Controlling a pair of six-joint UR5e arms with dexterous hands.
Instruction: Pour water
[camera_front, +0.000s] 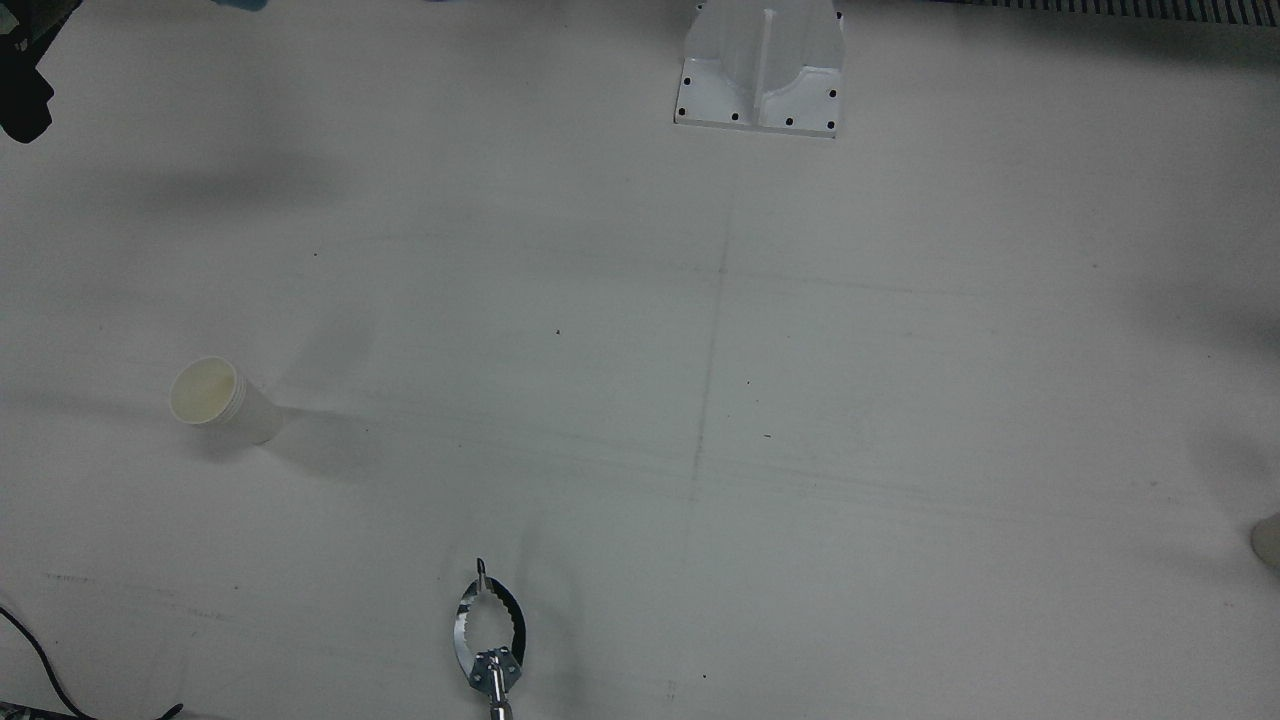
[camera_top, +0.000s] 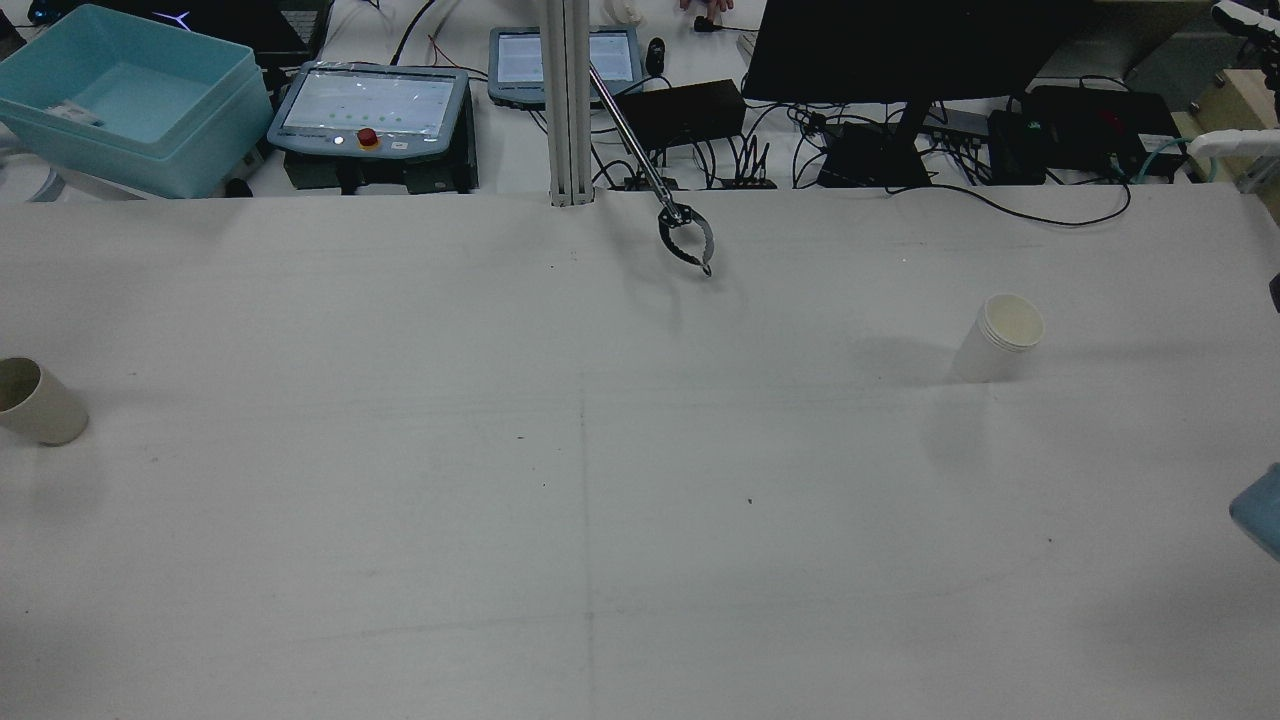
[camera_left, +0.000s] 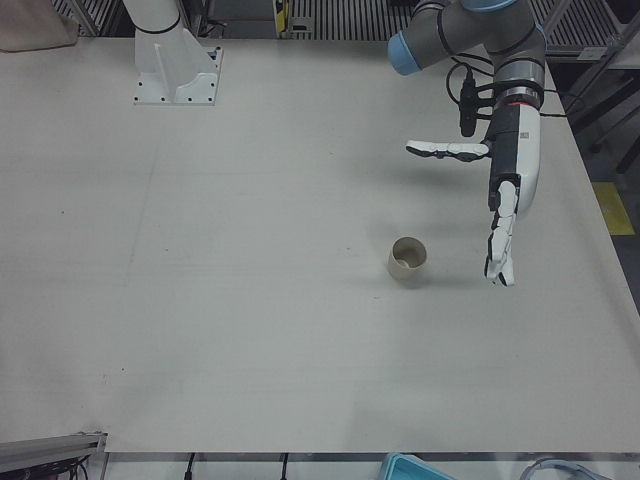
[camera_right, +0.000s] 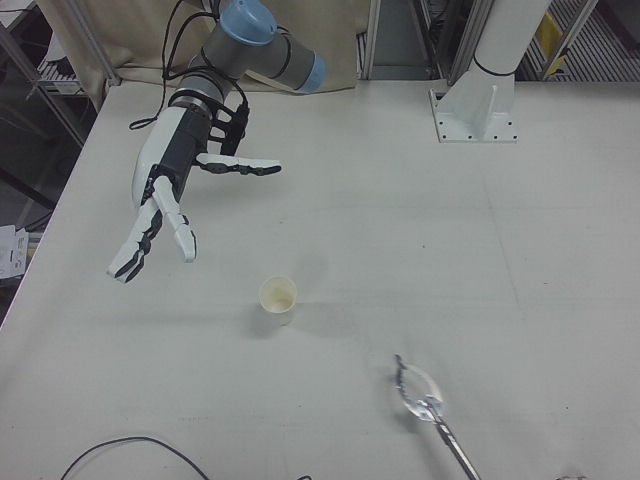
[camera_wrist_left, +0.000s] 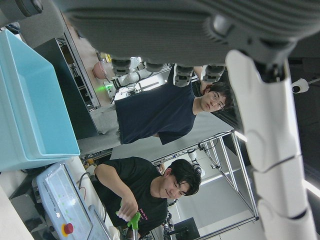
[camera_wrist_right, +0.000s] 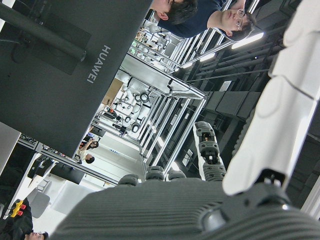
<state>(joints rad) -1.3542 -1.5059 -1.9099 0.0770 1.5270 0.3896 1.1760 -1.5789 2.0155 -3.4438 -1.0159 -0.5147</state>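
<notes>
The white table is carrying two cups standing upright and well apart. The right hand is hovering with fingers spread, holding nothing, up and to the view's left of the white paper cup in the right-front view, clear of it. The left hand is hanging with fingers extended and empty, just beside the beige cup without touching it. A metal reaching claw is held out over the operators' edge by a person.

My white table carries a beige cup beside my left fingers and a white cup below-right of my right fingers, and a person holds metal tongs over it.
</notes>
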